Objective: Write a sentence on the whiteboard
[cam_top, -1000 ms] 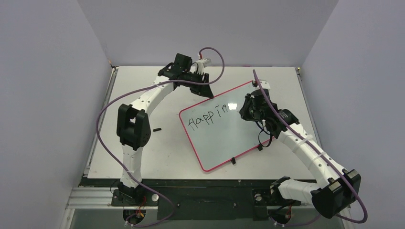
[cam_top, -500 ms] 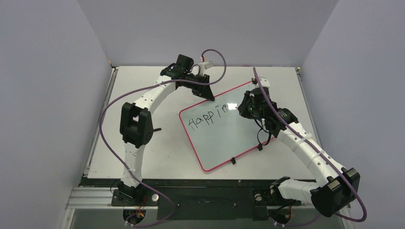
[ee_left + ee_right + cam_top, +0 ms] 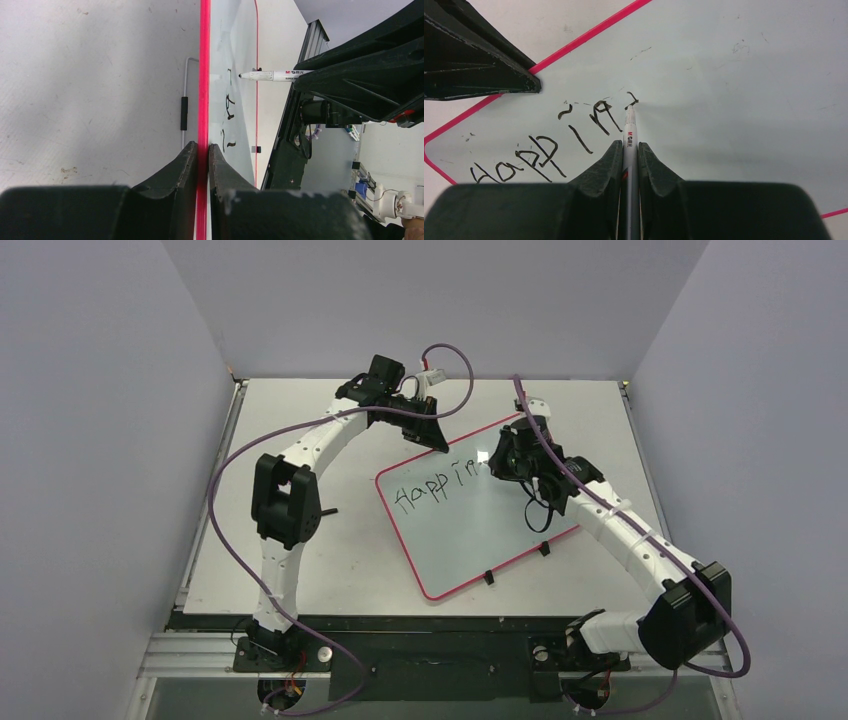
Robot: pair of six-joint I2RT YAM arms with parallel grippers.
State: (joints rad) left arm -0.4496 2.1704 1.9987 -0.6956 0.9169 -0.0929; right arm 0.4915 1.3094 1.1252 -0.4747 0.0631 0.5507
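Right gripper (image 3: 629, 148) tight around marker (image 3: 630, 125), tip on whiteboard (image 3: 734, 100)

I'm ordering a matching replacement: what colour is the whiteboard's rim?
Bright pinkish red; the whiteboard rim shows best in the left wrist view.

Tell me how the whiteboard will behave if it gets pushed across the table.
Probably stiff: the whiteboard is tilted up and its red rim runs straight in the left wrist view. Likely light and apt to slide on the smooth table, which may be why the left end effector pinches its edge.
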